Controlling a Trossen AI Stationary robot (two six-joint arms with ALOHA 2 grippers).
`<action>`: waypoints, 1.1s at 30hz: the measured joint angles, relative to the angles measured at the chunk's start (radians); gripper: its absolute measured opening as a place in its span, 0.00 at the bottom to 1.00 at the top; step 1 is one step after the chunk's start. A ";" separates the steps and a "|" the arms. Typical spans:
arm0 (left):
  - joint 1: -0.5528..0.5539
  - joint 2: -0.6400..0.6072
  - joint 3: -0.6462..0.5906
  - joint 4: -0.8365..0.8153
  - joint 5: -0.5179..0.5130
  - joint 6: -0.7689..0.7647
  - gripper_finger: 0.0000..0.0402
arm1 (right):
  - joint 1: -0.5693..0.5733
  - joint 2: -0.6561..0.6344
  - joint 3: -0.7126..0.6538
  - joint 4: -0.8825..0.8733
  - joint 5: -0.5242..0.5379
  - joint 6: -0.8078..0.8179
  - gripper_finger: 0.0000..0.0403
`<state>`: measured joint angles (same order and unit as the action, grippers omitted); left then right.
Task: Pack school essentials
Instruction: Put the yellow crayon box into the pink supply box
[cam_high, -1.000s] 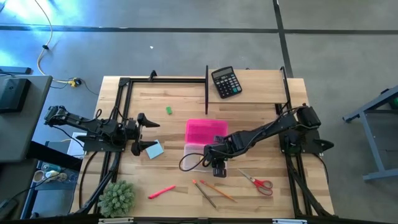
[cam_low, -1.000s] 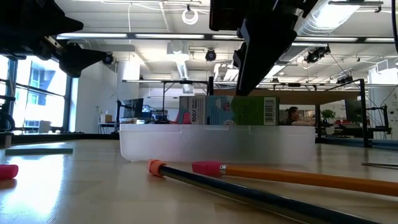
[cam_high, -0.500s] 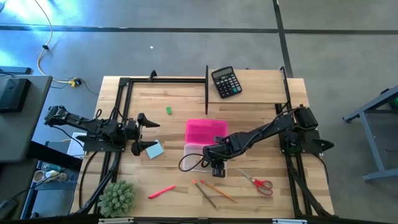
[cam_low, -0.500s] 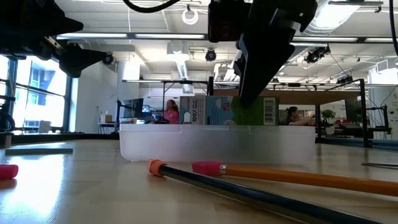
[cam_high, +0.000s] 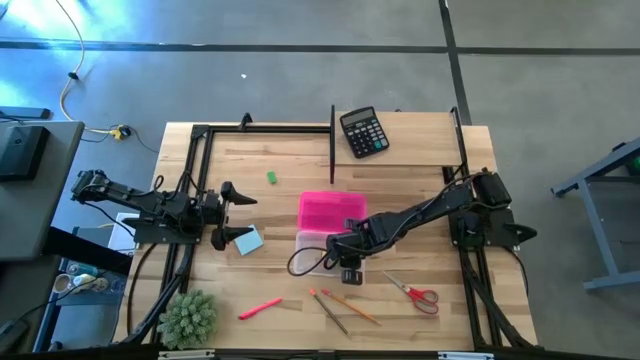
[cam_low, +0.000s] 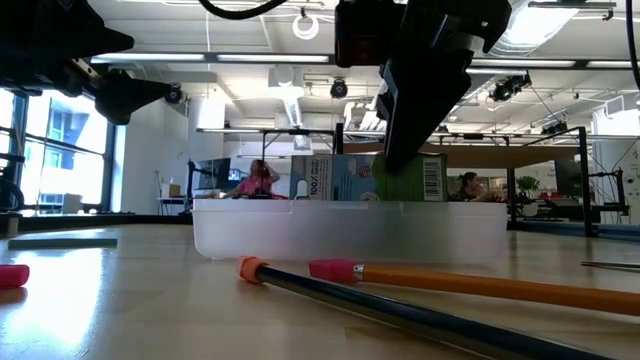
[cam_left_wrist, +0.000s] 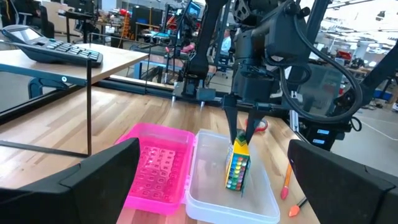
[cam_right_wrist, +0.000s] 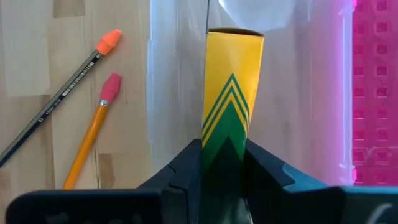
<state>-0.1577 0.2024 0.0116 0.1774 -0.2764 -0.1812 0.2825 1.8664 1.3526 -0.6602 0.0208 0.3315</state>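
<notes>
Inside the clear case (cam_left_wrist: 233, 199), at mid-counter: crayon box (cam_left_wrist: 237, 167), yellow-green, standing on its long narrow side, long axis level, directly below the right end effector (cam_left_wrist: 241, 127). Right end effector: reaching straight down from above, fingers pinching the box's upper long edge on both flat faces; the right wrist view shows the box (cam_right_wrist: 232, 102) running out between them. Judgement: placement step, release not yet made; a box on its long edge may tip when let go.

Adjoining: pink lid (cam_high: 330, 210), lying open beside the case.

Unpacked on the counter (cam_high: 410, 150): two pencils (cam_high: 340, 305), scissors (cam_high: 418, 294), pen (cam_high: 260, 308), eraser (cam_high: 271, 177), sticky-note pad (cam_high: 247, 241).

Left end effector (cam_high: 228, 214): idle at the left edge, fingers spread, just beside the pad, nearer to it than the right arm.
</notes>
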 joint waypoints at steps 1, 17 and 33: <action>0.000 0.000 0.000 0.000 0.000 0.000 1.00 | 0.000 0.000 0.006 -0.006 0.006 -0.003 0.21; 0.000 0.000 0.000 0.000 0.000 0.000 1.00 | 0.031 -0.001 0.067 -0.085 0.308 -0.161 0.21; 0.000 0.000 0.000 0.000 0.000 -0.001 1.00 | 0.069 0.053 0.066 -0.084 0.435 -0.220 0.21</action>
<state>-0.1577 0.2024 0.0116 0.1775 -0.2764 -0.1824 0.3517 1.9197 1.4181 -0.7438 0.4563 0.1117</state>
